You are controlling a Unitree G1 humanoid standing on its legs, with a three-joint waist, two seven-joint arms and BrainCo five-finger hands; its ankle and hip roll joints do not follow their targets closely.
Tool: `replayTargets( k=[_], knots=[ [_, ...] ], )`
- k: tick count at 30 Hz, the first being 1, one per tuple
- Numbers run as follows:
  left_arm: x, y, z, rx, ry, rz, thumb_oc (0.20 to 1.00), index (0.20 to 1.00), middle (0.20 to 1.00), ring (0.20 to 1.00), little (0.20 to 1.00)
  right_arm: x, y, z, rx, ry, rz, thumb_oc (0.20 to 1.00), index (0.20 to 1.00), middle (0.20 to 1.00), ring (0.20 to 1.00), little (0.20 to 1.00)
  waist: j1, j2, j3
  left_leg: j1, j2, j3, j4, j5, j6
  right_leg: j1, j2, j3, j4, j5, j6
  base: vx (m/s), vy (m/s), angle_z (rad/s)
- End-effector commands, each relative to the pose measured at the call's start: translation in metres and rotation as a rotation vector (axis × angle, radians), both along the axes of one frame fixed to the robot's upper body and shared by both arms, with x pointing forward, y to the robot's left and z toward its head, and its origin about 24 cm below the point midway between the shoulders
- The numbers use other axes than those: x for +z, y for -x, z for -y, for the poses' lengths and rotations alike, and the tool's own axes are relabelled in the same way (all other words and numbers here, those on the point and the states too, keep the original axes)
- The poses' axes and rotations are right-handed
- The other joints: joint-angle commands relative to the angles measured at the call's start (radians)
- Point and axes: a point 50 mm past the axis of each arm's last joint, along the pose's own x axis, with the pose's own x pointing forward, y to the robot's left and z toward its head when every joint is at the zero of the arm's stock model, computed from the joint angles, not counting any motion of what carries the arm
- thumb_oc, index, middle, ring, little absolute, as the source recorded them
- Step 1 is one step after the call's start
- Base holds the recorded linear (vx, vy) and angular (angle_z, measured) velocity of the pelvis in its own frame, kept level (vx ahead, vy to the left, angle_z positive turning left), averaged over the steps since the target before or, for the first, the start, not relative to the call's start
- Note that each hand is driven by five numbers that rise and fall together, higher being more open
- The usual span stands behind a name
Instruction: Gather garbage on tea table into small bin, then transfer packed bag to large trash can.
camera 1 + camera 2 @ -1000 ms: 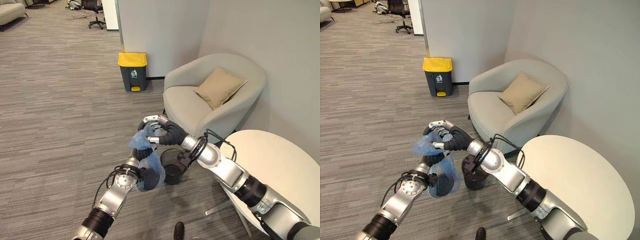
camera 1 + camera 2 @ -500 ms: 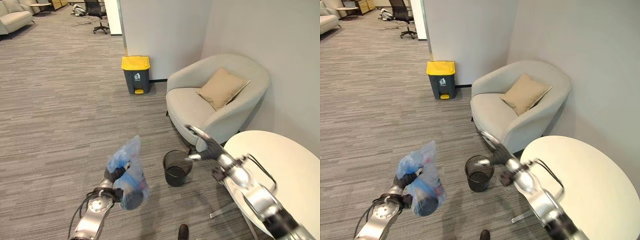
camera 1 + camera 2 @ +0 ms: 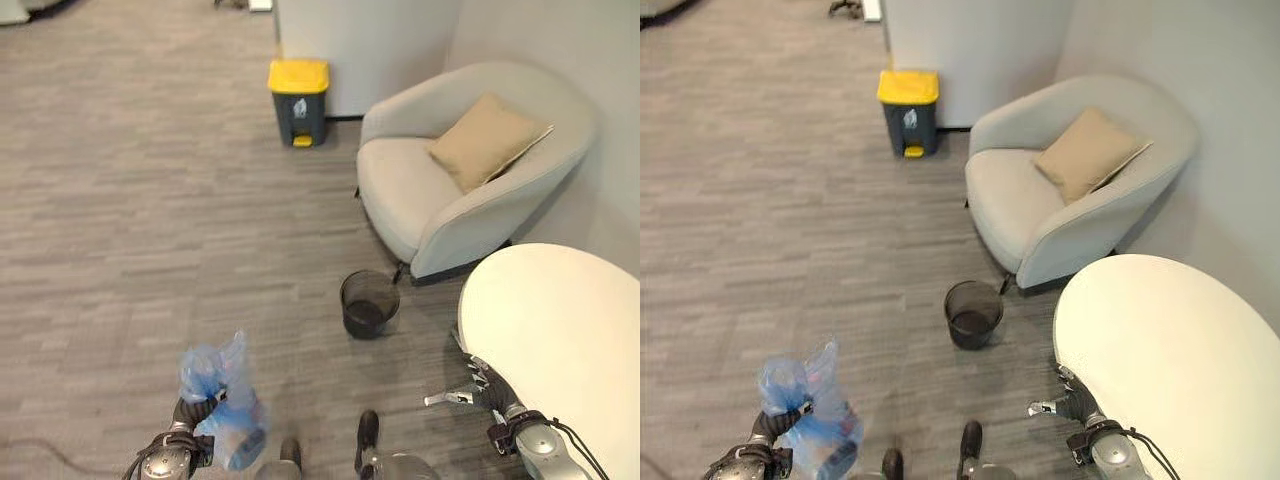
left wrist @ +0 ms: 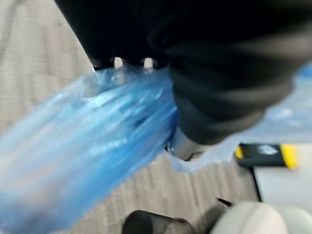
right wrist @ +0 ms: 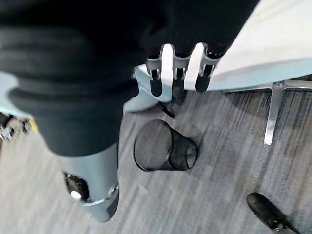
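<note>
Nearest, at the lower left, the left robot hand (image 3: 187, 412) is closed round the gathered neck of a blue plastic bag (image 3: 222, 395), which hangs full above the grey carpet floor (image 3: 130, 230). At the lower right, the right robot hand (image 3: 472, 385) hangs empty with its fingers (image 5: 176, 78) straight and relaxed, just beside the near edge of the round cream table (image 3: 560, 330). Farther out, a small black mesh bin (image 3: 369, 304) stands on the floor left of the table, in front of a beige armchair (image 3: 470, 180) with a tan cushion (image 3: 488, 140). Farthest, a dark large trash can (image 3: 298, 89) with a yellow lid stands against the wall, well apart from the bag.
</note>
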Motion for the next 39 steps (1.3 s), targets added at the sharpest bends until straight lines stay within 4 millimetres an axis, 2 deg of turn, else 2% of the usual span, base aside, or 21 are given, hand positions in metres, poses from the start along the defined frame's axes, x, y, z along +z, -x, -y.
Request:
replayTargets(
  k=[1, 2, 5, 7, 9, 10, 14, 18, 21, 24, 25, 27, 28, 29, 30, 31, 32, 33, 35, 37, 39],
  knots=[
    [0.030, -0.028, -0.015, 0.023, -0.036, 0.170, 0.200, 0.200, 0.200, 0.200, 0.200, 0.011, -0.013, 0.003, -0.036, 0.029, 0.096, 1.000, 1.000, 1.000, 1.000, 1.000, -0.019, -0.025, -0.029, -0.079, 0.020, 0.134, 0.156, -0.090, -0.035, 0.065, -0.080, -0.027, 0.112, -0.249, 0.091, 0.03, 0.126, 1.01],
    [0.029, -0.030, -0.014, 0.013, -0.039, 0.170, 0.200, 0.200, 0.200, 0.200, 0.200, 0.008, -0.012, 0.003, -0.045, 0.030, 0.085, 1.000, 1.000, 1.000, 1.000, 1.000, -0.024, -0.024, -0.032, -0.067, 0.027, 0.158, 0.154, -0.105, -0.025, 0.065, -0.085, -0.037, 0.123, -0.248, 0.096, 0.08, 0.125, 0.84],
    [0.029, -0.032, -0.012, 0.003, -0.040, 0.166, 0.200, 0.200, 0.200, 0.200, 0.200, 0.003, -0.010, 0.001, -0.056, 0.029, 0.063, 1.000, 1.000, 1.000, 1.000, 1.000, -0.026, -0.027, -0.030, -0.067, 0.024, 0.158, 0.150, -0.111, -0.015, 0.067, -0.097, -0.047, 0.138, -0.251, 0.102, 0.06, 0.117, 0.23],
    [0.038, -0.044, -0.014, -0.018, -0.070, 0.206, 0.200, 0.200, 0.200, 0.200, 0.200, -0.001, -0.017, -0.012, -0.045, 0.002, 0.063, 1.000, 1.000, 1.000, 1.000, 1.000, -0.019, -0.037, -0.016, -0.063, -0.008, 0.138, 0.138, -0.138, 0.024, 0.021, -0.140, -0.016, 0.248, -0.263, 0.119, 0.09, 0.337, 0.11],
    [0.041, -0.046, -0.015, -0.023, -0.080, 0.215, 0.200, 0.200, 0.200, 0.200, 0.200, -0.001, -0.019, -0.015, -0.042, -0.004, 0.064, 1.000, 1.000, 1.000, 1.000, 1.000, -0.015, -0.040, -0.012, -0.058, -0.018, 0.136, 0.133, -0.145, 0.033, 0.006, -0.149, -0.005, 0.281, -0.265, 0.127, 0.09, 0.218, 0.05],
    [0.046, -0.050, -0.016, -0.036, -0.094, 0.232, 0.200, 0.200, 0.200, 0.200, 0.200, -0.001, -0.022, -0.021, -0.029, -0.015, 0.070, 1.000, 1.000, 1.000, 1.000, 1.000, -0.008, -0.043, 0.001, -0.049, -0.035, 0.123, 0.139, -0.161, 0.049, -0.014, -0.160, 0.019, 0.344, -0.264, 0.137, 0.14, 0.217, 0.13],
    [0.051, -0.057, -0.016, -0.042, -0.104, 0.255, 0.200, 0.200, 0.200, 0.200, 0.200, 0.001, -0.027, -0.026, -0.021, -0.030, 0.083, 1.000, 1.000, 1.000, 1.000, 1.000, -0.015, -0.040, 0.022, -0.016, -0.065, 0.084, 0.119, -0.173, 0.064, -0.103, -0.114, 0.109, 0.438, -0.247, 0.137, 0.13, 0.116, 0.15],
    [0.051, -0.061, -0.012, -0.045, -0.090, 0.262, 0.200, 0.200, 0.200, 0.200, 0.200, 0.007, -0.035, -0.026, -0.012, -0.027, 0.111, 1.000, 1.000, 1.000, 1.000, 1.000, -0.028, -0.034, 0.044, 0.028, -0.095, 0.055, 0.081, -0.188, 0.071, -0.211, -0.097, 0.105, 0.366, -0.183, 0.135, 0.21, 0.046, 0.10],
    [0.049, -0.063, -0.008, -0.041, -0.079, 0.259, 0.200, 0.200, 0.200, 0.200, 0.200, 0.007, -0.033, -0.023, -0.013, -0.014, 0.108, 1.000, 1.000, 1.000, 1.000, 1.000, -0.043, -0.033, 0.056, 0.078, -0.116, 0.026, 0.073, -0.223, 0.062, -0.278, -0.098, 0.054, 0.288, -0.142, 0.147, 0.33, -0.029, 0.18],
    [0.048, -0.062, -0.005, -0.064, -0.079, 0.256, 0.200, 0.200, 0.200, 0.200, 0.200, 0.005, -0.026, -0.021, -0.022, -0.010, 0.095, 1.000, 1.000, 1.000, 1.000, 1.000, -0.056, -0.034, 0.045, 0.095, -0.128, -0.008, 0.079, -0.245, 0.053, -0.251, -0.089, 0.078, 0.259, -0.149, 0.148, 0.27, -0.084, 0.34],
    [0.047, -0.061, -0.004, -0.076, -0.077, 0.250, 0.200, 0.200, 0.200, 0.200, 0.200, 0.002, -0.020, -0.016, -0.041, -0.005, 0.083, 1.000, 1.000, 1.000, 1.000, 1.000, -0.065, -0.026, 0.026, 0.116, -0.119, -0.019, 0.085, -0.267, 0.034, -0.230, -0.079, 0.092, 0.257, -0.157, 0.131, 0.39, -0.169, 0.80],
    [0.044, -0.058, -0.001, -0.081, -0.070, 0.237, 0.200, 0.200, 0.200, 0.200, 0.200, 0.000, -0.015, -0.013, -0.058, -0.008, 0.076, 1.000, 1.000, 1.000, 1.000, 1.000, -0.082, -0.020, 0.006, 0.121, -0.089, -0.010, 0.107, -0.273, -0.003, -0.203, -0.080, 0.077, 0.241, -0.165, 0.122, 0.38, -0.200, 1.10],
    [0.042, -0.056, -0.001, -0.086, -0.067, 0.228, 0.200, 0.200, 0.200, 0.200, 0.200, -0.003, -0.010, -0.010, -0.066, -0.008, 0.061, 1.000, 1.000, 1.000, 1.000, 1.000, -0.090, -0.017, -0.007, 0.116, -0.065, -0.009, 0.152, -0.244, -0.029, -0.173, -0.066, 0.071, 0.225, -0.174, 0.111, 0.40, -0.246, 0.85],
    [0.041, -0.055, -0.001, -0.087, -0.061, 0.222, 0.200, 0.200, 0.200, 0.200, 0.200, -0.003, -0.010, -0.008, -0.068, -0.004, 0.060, 1.000, 1.000, 1.000, 1.000, 1.000, -0.098, -0.018, -0.013, 0.085, -0.038, 0.000, 0.254, -0.206, -0.045, -0.132, -0.047, 0.063, 0.202, -0.187, 0.095, 0.29, -0.183, 0.51],
    [0.041, -0.055, -0.001, -0.087, -0.062, 0.222, 0.200, 0.200, 0.200, 0.200, 0.200, -0.003, -0.010, -0.009, -0.068, -0.005, 0.060, 1.000, 1.000, 1.000, 1.000, 1.000, -0.100, -0.022, -0.015, 0.081, -0.042, -0.001, 0.253, -0.201, -0.044, -0.134, -0.050, 0.063, 0.199, -0.183, 0.095, 0.24, -0.139, 0.36],
    [0.040, -0.055, -0.001, -0.086, -0.059, 0.220, 0.200, 0.200, 0.200, 0.200, 0.200, -0.004, -0.008, -0.006, -0.074, -0.001, 0.053, 1.000, 1.000, 1.000, 1.000, 1.000, -0.102, -0.019, -0.019, 0.073, -0.022, 0.006, 0.298, -0.173, -0.057, -0.106, -0.033, 0.061, 0.188, -0.196, 0.084, 0.23, -0.119, 0.16],
    [0.040, -0.056, 0.000, -0.083, -0.052, 0.220, 0.200, 0.200, 0.200, 0.200, 0.200, -0.003, -0.009, -0.004, -0.084, 0.003, 0.056, 1.000, 1.000, 1.000, 1.000, 1.000, -0.099, -0.026, -0.018, 0.034, 0.000, 0.021, 0.366, -0.146, -0.053, -0.069, -0.023, 0.067, 0.172, -0.218, 0.068, 0.23, -0.118, -0.05],
    [0.040, -0.056, 0.000, -0.083, -0.053, 0.220, 0.200, 0.200, 0.200, 0.200, 0.200, -0.003, -0.009, -0.004, -0.083, 0.002, 0.056, 1.000, 1.000, 1.000, 1.000, 1.000, -0.102, -0.030, -0.021, 0.029, -0.005, 0.020, 0.362, -0.140, -0.052, -0.073, -0.027, 0.067, 0.170, -0.215, 0.069, 0.20, -0.090, -0.28],
    [0.041, -0.058, 0.002, -0.082, -0.047, 0.226, 0.200, 0.200, 0.200, 0.200, 0.200, 0.000, -0.012, 0.000, -0.098, 0.007, 0.071, 1.000, 1.000, 1.000, 1.000, 1.000, -0.091, -0.045, -0.010, -0.050, -0.002, 0.030, 0.350, -0.187, -0.028, -0.032, -0.031, 0.087, 0.154, -0.234, 0.071, 0.20, -0.027, -0.32],
    [0.041, -0.058, 0.002, -0.082, -0.047, 0.226, 0.200, 0.200, 0.200, 0.200, 0.200, 0.000, -0.012, 0.000, -0.098, 0.007, 0.071, 1.000, 1.000, 1.000, 1.000, 1.000, -0.091, -0.045, -0.010, -0.050, -0.002, 0.031, 0.350, -0.187, -0.028, -0.032, -0.031, 0.088, 0.154, -0.234, 0.071, 0.12, 0.010, -0.13],
    [0.042, -0.058, 0.000, -0.084, -0.057, 0.228, 0.200, 0.200, 0.200, 0.200, 0.200, 0.001, -0.013, 0.001, -0.106, 0.009, 0.078, 1.000, 1.000, 1.000, 1.000, 1.000, -0.085, -0.052, -0.005, -0.097, -0.005, 0.035, 0.294, -0.186, -0.027, -0.015, -0.037, 0.095, 0.147, -0.244, 0.077, 0.17, 0.050, -0.32]
  ],
)
